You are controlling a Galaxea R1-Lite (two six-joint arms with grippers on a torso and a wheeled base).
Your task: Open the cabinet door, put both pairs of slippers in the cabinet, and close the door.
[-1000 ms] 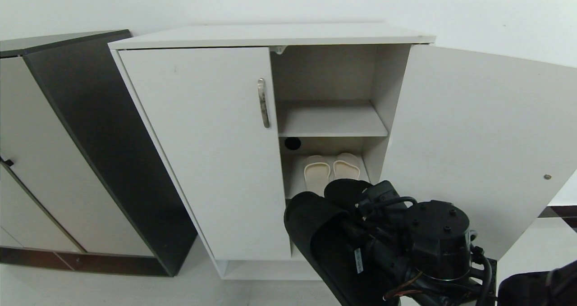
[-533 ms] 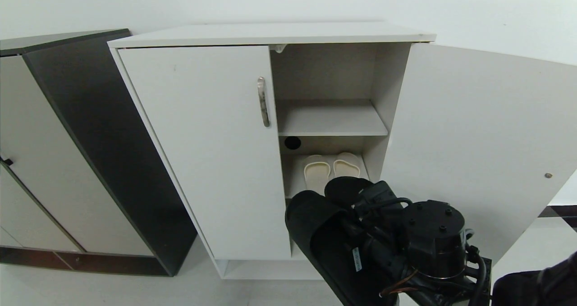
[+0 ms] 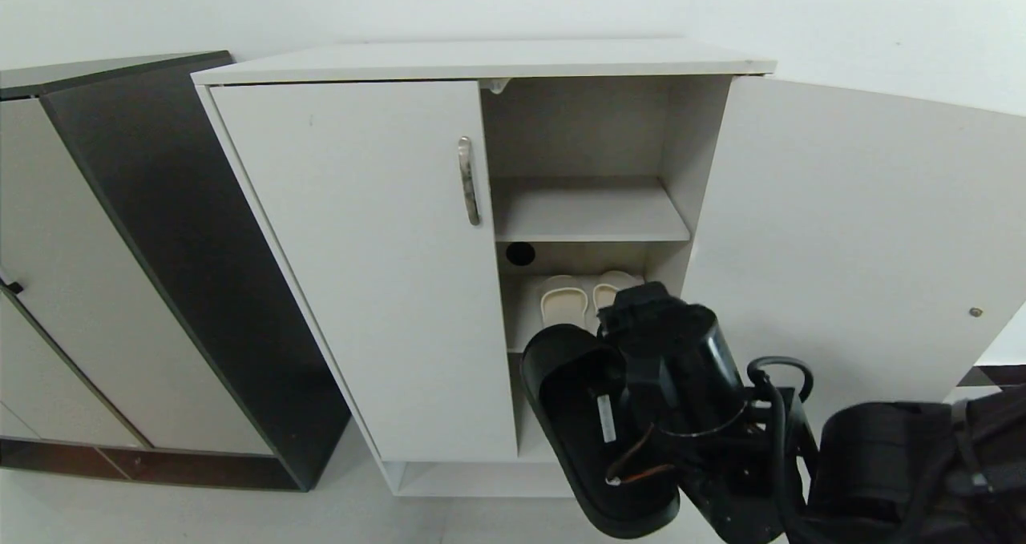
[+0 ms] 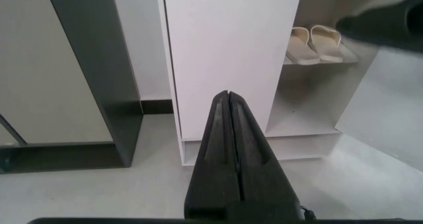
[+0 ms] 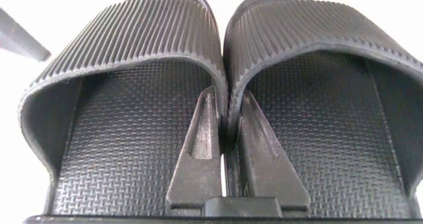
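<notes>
R gripper (image 5: 229, 95) is clamped on the black slippers (image 5: 132, 118), fingers pinching the two inner side walls together, so the pair sits side by side. Strap ends point away from my wrist. The pair hangs just in front of the cabinet (image 3: 481, 59), at its open right half, below the lower shelf. Its long axis slants from the opening down toward the floor. One slipper shows in head view; the other is hidden behind my wrist. The white slippers (image 3: 573, 300) lie inside on the lower shelf, front part covered by my arm. Right door (image 3: 842, 247) is swung wide, left door (image 3: 361, 272) closed. L gripper (image 4: 228, 95) is pressed closed w/ nothing in it, in front of the left door.
</notes>
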